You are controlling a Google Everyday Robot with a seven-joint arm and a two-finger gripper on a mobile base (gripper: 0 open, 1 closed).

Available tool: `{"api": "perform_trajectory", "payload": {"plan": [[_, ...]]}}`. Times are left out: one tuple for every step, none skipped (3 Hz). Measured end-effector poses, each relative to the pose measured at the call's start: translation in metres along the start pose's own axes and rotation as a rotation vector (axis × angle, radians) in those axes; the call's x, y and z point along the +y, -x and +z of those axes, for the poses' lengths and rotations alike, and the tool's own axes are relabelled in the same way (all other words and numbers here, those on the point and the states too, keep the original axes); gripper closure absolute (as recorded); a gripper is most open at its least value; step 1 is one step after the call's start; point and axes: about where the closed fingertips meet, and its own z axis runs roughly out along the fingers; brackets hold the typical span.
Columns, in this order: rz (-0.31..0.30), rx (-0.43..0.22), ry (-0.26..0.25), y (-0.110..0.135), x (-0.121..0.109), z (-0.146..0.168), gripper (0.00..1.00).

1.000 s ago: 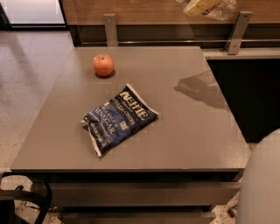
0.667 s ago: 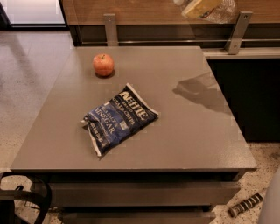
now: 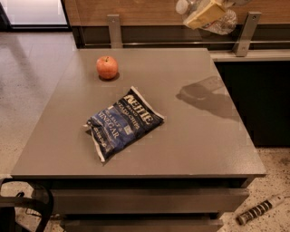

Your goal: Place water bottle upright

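The water bottle (image 3: pixel 224 21), clear and ribbed with a white cap (image 3: pixel 182 6), hangs tilted, nearly on its side, at the top edge of the camera view, in the air over the far right of the grey table (image 3: pixel 195 140). My gripper (image 3: pixel 204 13) is shut on the water bottle, and a tan finger (image 3: pixel 202 15) lies across its middle. The label band is hidden behind that finger. The bottle and gripper cast a dark shadow (image 3: pixel 204 94) on the right part of the tabletop.
A red apple (image 3: pixel 107 67) sits at the table's far left. A blue chip bag (image 3: pixel 123 123) lies in the middle. Two metal posts (image 3: pixel 114 29) hold a rail behind the table. A striped object (image 3: pixel 256 211) lies on the floor at lower right.
The white robot body that filled the lower right corner has moved out of view, uncovering the striped object on the floor. The gripper and bottle have hardly moved.
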Motion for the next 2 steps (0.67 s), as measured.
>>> {"api": "perform_trajectory", "payload": {"plan": [[0.045, -0.057, -0.009, 0.0032, 0.0015, -0.0002, 1.00], [0.147, -0.171, -0.039, 0.0090, 0.0071, -0.0044, 1.00]]}}
